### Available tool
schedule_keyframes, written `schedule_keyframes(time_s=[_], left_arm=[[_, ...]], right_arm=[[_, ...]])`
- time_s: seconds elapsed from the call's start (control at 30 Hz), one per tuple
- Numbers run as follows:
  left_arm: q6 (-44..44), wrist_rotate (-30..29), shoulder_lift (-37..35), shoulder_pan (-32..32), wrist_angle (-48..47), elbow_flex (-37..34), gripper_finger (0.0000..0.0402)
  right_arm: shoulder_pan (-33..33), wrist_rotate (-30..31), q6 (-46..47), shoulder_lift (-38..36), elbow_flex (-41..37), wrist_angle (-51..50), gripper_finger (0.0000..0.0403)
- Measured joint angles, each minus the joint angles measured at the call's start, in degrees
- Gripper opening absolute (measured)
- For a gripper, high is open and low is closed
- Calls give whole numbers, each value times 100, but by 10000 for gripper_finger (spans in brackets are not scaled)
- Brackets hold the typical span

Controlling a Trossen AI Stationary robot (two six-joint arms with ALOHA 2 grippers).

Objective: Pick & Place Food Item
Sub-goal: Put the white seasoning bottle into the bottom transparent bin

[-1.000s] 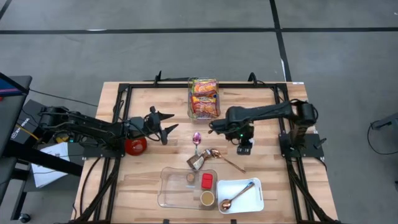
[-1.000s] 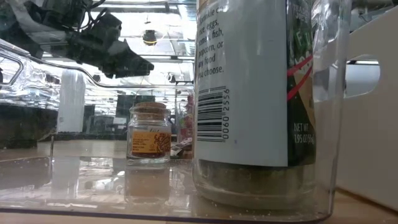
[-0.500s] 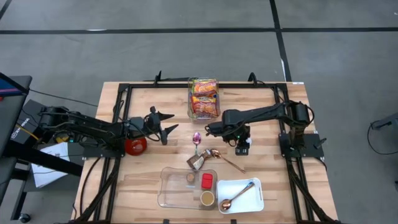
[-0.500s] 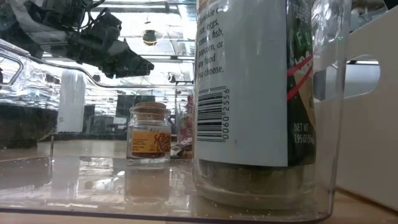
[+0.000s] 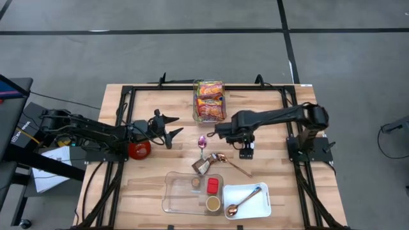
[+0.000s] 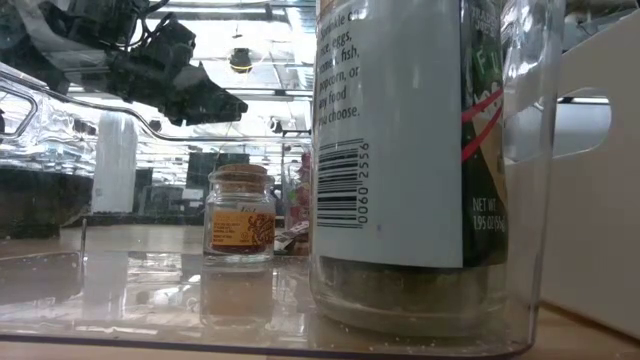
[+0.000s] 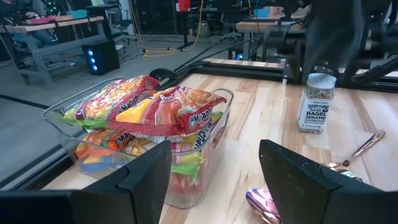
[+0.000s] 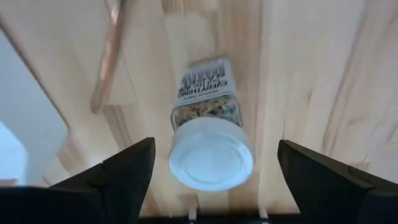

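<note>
- While the right tool (image 8: 208,180) hangs spread wide over the sesame seasoning jar (image 8: 208,134) at frame centre, a crooked drop could tip it.
- Left tool (image 5: 167,128), spread, waits mid-left.

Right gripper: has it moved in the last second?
Yes. The right gripper shifted slightly left, over the sesame seasoning jar.
</note>
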Motion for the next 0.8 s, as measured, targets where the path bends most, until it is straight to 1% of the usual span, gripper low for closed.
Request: schedule_keyframes(time_s=[0.17,0.27,0.33,0.57,0.7,0.8], left_arm=[[-1,0,0,0,-1,0,237],[-3,-2,0,0,-4,0,237],[-20,-2,0,0,-7,0,237],[-20,-2,0,0,-39,0,237],[-20,-2,0,0,-23,0,237],[-20,-2,-1,0,10,0,237]], right_arm=[[-86,18,402,-676,4,387,330],[-90,205,734,-1193,-163,841,330],[-64,241,947,-1564,-454,1228,330],[332,774,1475,-2760,-1807,2374,328],[527,965,1729,-3191,-2389,2874,328],[590,1062,1876,-3277,-2691,2845,328]])
